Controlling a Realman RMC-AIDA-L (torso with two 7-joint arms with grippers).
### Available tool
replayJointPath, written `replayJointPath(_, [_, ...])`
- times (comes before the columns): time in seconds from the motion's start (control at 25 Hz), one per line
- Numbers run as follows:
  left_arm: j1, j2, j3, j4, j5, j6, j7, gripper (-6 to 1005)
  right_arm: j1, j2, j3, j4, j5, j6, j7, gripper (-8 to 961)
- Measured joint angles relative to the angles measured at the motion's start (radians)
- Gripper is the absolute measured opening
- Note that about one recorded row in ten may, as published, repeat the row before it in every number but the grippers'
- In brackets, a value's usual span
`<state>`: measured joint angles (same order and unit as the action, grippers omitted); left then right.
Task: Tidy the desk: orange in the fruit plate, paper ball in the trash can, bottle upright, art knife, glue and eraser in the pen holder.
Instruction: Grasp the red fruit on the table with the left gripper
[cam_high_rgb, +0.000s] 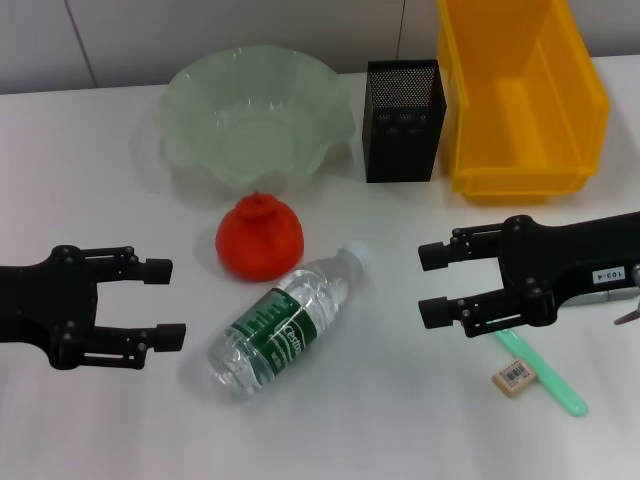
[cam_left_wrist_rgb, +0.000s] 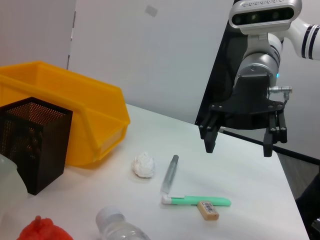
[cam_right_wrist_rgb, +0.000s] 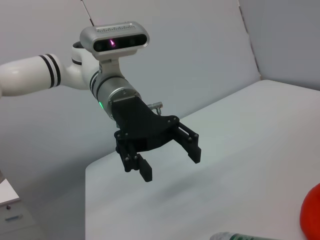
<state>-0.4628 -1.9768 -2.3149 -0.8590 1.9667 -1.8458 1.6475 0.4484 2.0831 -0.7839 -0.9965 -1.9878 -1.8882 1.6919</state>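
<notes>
A white table (cam_high_rgb: 80, 420) is backed by a plain grey wall. At its far edge the trash can (cam_high_rgb: 520, 100) is set, with the pen holder (cam_high_rgb: 403, 120) just beside it and the fruit plate (cam_high_rgb: 255, 120) further left. The bottle (cam_high_rgb: 285, 335) is laid on its side mid-table, its green-and-white label only partly legible. The orange (cam_high_rgb: 260, 238) is found between bottle and plate. The left gripper (cam_high_rgb: 165, 300) and right gripper (cam_high_rgb: 435, 285) are held over the table with fingers spread, empty. The art knife (cam_high_rgb: 545, 375) and the barcode-labelled eraser (cam_high_rgb: 515, 377) are lying under the right gripper. The paper ball (cam_left_wrist_rgb: 144, 165) is seen near the trash can.
</notes>
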Motion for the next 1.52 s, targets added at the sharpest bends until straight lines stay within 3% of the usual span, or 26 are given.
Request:
replayJointPath(1.12, [0.001, -0.007, 0.0, -0.001, -0.001, 0.003, 0.0, 780, -0.014, -0.001, 0.012, 0.011, 0.014, 0.0, 0.0, 773])
replayJointPath(1.4, [-0.024, -0.039, -0.012, -0.038, -0.002, 0.055, -0.027, 772, -0.042, -0.003, 0.026, 0.012, 0.017, 0.001, 0.002, 773])
replayJointPath(1.52, [-0.029, -0.058, -0.014, -0.075, -0.002, 0.09, -0.036, 769, -0.083, -0.006, 0.08, 0.011, 0.042, -0.01, 0.001, 773])
